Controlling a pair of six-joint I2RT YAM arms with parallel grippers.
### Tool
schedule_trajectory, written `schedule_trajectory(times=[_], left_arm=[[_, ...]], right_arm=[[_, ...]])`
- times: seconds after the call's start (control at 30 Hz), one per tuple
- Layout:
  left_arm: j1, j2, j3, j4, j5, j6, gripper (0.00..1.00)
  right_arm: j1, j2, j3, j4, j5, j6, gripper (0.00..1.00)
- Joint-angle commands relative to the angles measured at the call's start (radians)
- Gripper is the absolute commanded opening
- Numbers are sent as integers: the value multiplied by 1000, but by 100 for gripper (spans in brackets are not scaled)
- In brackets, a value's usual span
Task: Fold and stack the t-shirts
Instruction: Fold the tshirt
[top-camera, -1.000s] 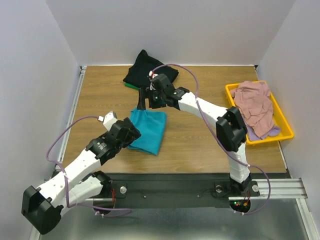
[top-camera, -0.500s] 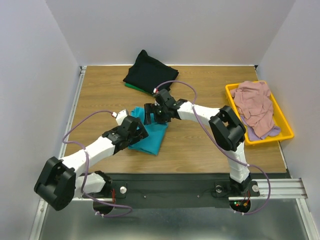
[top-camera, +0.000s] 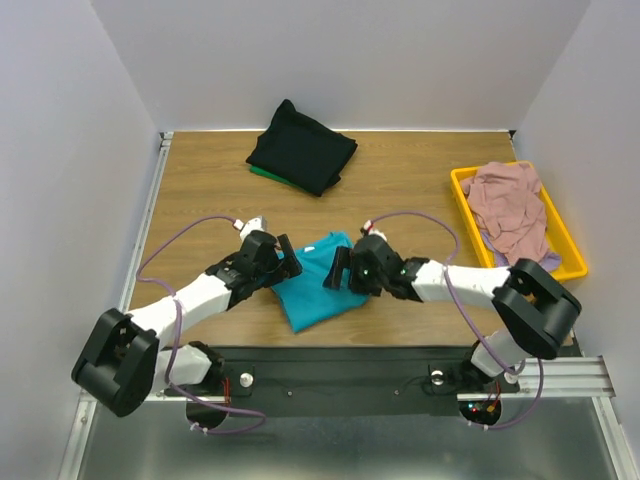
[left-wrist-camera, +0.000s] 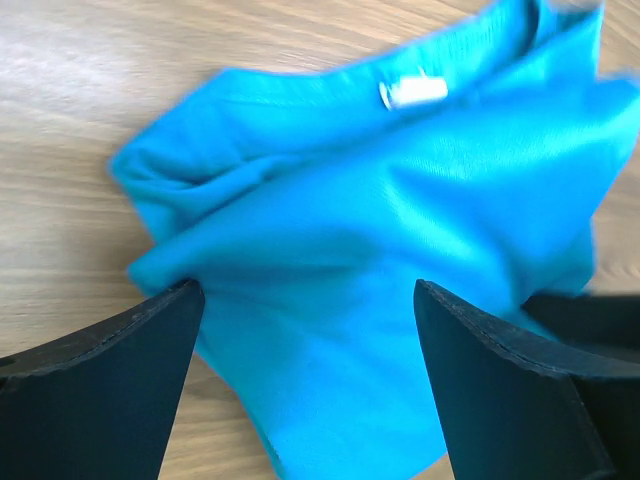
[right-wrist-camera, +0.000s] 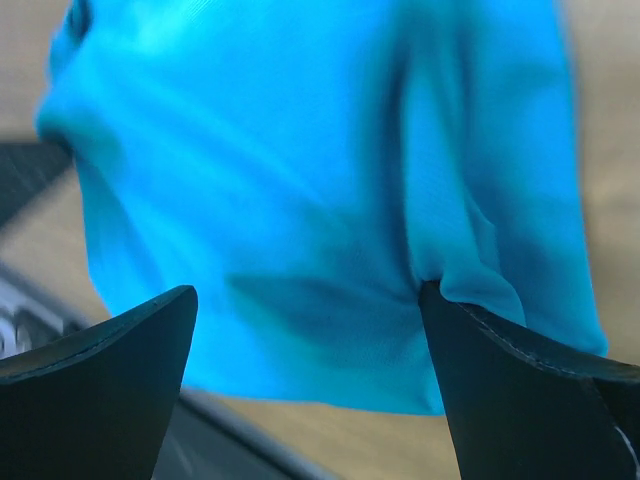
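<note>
Left wrist: crumpled teal t-shirt (left-wrist-camera: 380, 220)

Shirt (top-camera: 318, 292) between left tool (top-camera: 287, 265) and right tool (top-camera: 337, 271)

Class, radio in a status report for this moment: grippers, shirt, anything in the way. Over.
Both jaws open, one at each side of teal shirt. Shirt rumpled, not stacked. Black shirt well clear.

The right arm (top-camera: 455, 282) has swung down beside the teal t-shirt (top-camera: 318, 288), now dragged nearer and skewed.
</note>
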Motion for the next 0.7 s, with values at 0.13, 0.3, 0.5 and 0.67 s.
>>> schedule_trajectory(times=[0.13, 0.3, 0.5, 0.67], left_arm=[[-7, -221, 15, -29, 15, 66, 98], [-6, -263, 27, -193, -137, -21, 98], [-4, -144, 10, -115, -75, -17, 89], [0, -35, 38, -76, -71, -9, 65]], right_arm=[[133, -230, -88, -93, 66, 37, 100], [133, -304, -20, -111, 192, -41, 100], [63, -228, 38, -154, 292, -66, 100], [-23, -116, 106, -154, 263, -109, 93]])
